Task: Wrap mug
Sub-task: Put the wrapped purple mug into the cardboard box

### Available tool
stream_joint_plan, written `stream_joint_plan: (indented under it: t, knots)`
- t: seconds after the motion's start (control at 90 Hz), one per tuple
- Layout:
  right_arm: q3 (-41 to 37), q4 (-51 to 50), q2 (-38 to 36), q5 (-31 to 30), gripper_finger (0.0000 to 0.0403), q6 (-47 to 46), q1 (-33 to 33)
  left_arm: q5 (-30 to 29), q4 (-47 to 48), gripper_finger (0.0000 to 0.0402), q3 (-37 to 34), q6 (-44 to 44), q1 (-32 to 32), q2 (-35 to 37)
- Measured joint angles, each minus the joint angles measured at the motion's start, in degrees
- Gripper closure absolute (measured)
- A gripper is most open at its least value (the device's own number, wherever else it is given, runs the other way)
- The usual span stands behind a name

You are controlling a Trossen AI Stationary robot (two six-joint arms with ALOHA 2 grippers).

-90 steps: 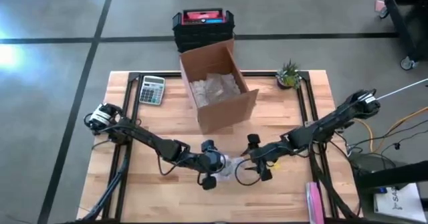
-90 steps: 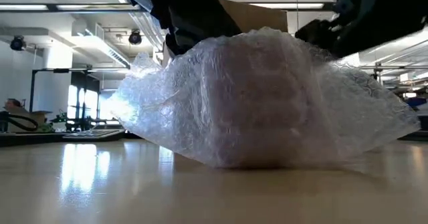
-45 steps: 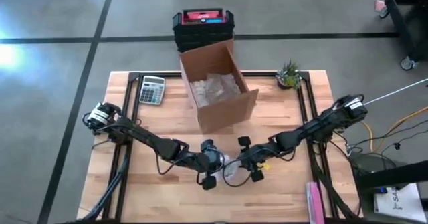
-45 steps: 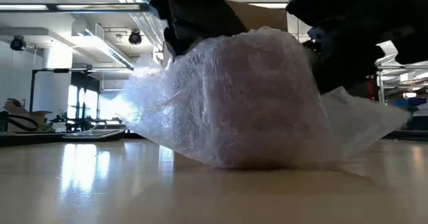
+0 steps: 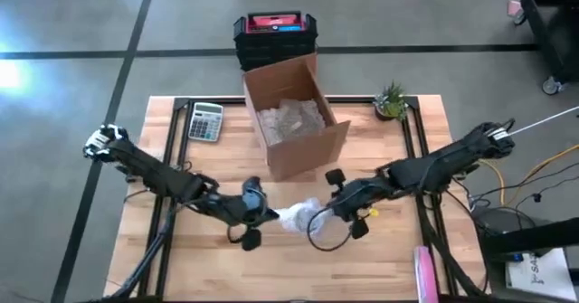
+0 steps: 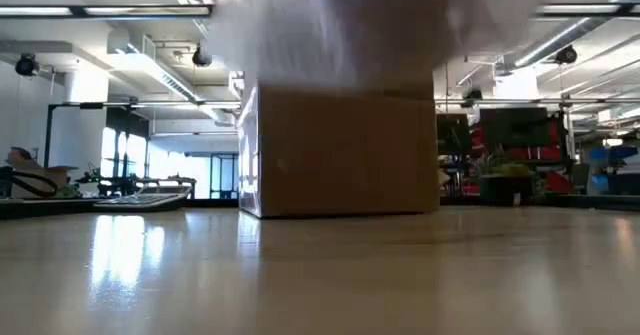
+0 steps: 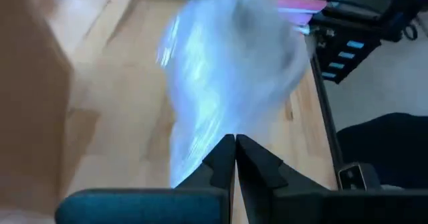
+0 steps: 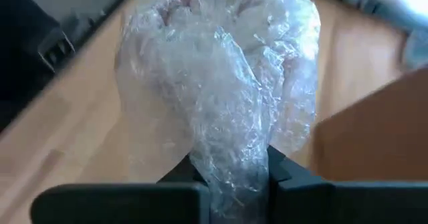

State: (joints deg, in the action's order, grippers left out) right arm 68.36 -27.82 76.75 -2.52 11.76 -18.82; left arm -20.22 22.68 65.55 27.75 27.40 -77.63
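The mug is hidden inside a bundle of clear bubble wrap [image 5: 297, 216], and only a dim pale shape [image 8: 200, 10] shows through it. The bundle hangs above the table between both grippers. Only its blurred underside [image 6: 340, 15] shows at the top of the low view. My left gripper [image 5: 262, 211] is shut at the bundle's left end. My right gripper [image 5: 324, 214] is shut on its right end. My left gripper pinches a thin, stretched edge of the wrap [image 7: 204, 150] at its fingertips, coming level from the table's left. The wrap fans out from the tips toward the bundle, which is clear of the table. My right gripper pinches a gathered, crumpled neck of several wrap layers [image 8: 231, 164] between its two fingers [image 8: 284, 177], coming level from the table's right. The bundle swells out beyond the fingers, clear of the table.
An open cardboard box [image 5: 294, 122] holding more wrap stands just behind the bundle. A calculator [image 5: 205, 120] lies at the far left and a small plant [image 5: 391, 99] at the far right. A black and red crate [image 5: 274, 36] sits beyond the table. Bare wood lies below and in front of the bundle.
My right gripper has moved in toward the bundle and shut on its gathered right end. The bundle, which rested on the table, is now lifted clear. My left gripper has drawn toward the table's left, pulling the wrap out on that side.
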Motion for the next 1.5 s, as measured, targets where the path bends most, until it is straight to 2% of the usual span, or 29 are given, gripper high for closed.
stream_joint_plan:
  t: [0.167,0.289,0.4,0.622,0.756,0.989,1.156,1.378,1.5]
  knots:
    - [10.6,-1.7,-2.3,-1.5,0.0379,6.7,4.6,-0.3,4.1,0.0402,0.0,-0.3,0.0,5.2]
    - [17.1,-1.3,-2.6,-4.6,0.0379,11.8,11.1,-0.5,7.1,0.0402,-0.1,-2.0,0.1,8.3]
    - [20.1,1.1,-2.0,-5.1,0.0379,13.9,18.0,-4.4,9.3,0.0402,-0.1,-2.9,0.1,11.1]
    - [21.7,12.5,3.9,-4.8,0.0379,7.9,33.0,-12.0,9.7,0.0402,-0.1,-6.1,0.0,12.5]
    - [21.7,9.9,9.3,-4.3,0.0379,1.6,38.2,-13.8,9.7,0.0402,-0.1,-6.5,0.0,10.5]
    - [21.6,2.0,15.6,-2.4,0.0378,-2.1,39.2,-13.8,9.7,0.0402,-0.1,-6.3,-0.1,5.3]
    - [21.8,2.3,19.3,-1.5,0.0378,-3.5,39.1,-13.8,9.6,0.0402,-0.1,-6.2,-0.1,2.2]
    - [21.7,0.3,23.5,-1.1,0.0378,-3.6,39.3,-13.7,9.1,0.0402,-0.1,-4.9,-0.1,1.2]
    - [21.8,-0.7,25.9,1.7,0.0372,-3.7,39.3,-13.7,8.9,0.0402,-0.1,-4.7,-0.1,1.5]
